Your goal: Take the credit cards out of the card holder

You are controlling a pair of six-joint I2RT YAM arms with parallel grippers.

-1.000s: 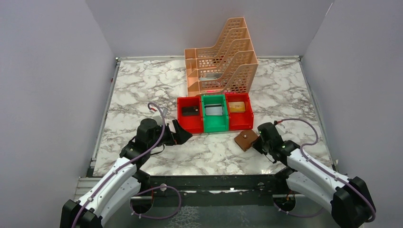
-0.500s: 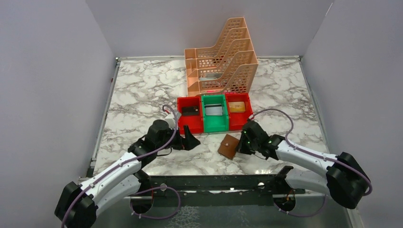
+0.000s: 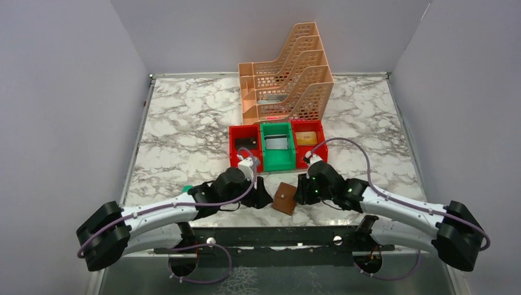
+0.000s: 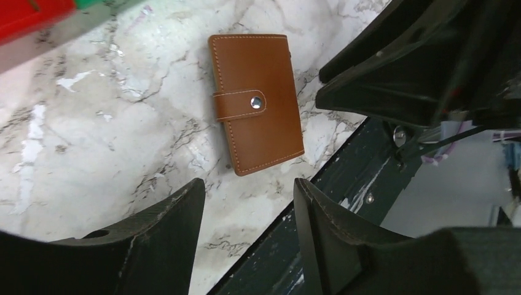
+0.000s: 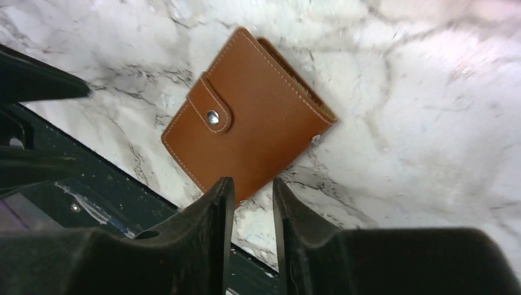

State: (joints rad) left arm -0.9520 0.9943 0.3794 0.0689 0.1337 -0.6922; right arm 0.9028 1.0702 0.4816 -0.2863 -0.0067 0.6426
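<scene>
The card holder (image 3: 284, 198) is a brown leather wallet. It lies flat and snapped shut on the marble near the table's front edge, and also shows in the left wrist view (image 4: 255, 101) and the right wrist view (image 5: 246, 132). No credit card shows from the holder; any inside are hidden. My left gripper (image 3: 261, 198) (image 4: 249, 184) is open and empty, just left of the holder. My right gripper (image 3: 299, 192) (image 5: 250, 184) is just right of it. Its jaws stand a narrow gap apart with the holder's near corner at the fingertips and marble visible between them.
A row of plastic bins stands behind the holder: a red bin (image 3: 244, 161), a green bin (image 3: 278, 163) and another red bin (image 3: 310, 158), each with a flat item inside. An orange file rack (image 3: 285, 80) stands further back. The dark front rail (image 3: 276, 233) runs close under the holder.
The holder has moved left and toward the front edge together with my right gripper. My left arm has stretched right, bringing its gripper up beside the holder.
</scene>
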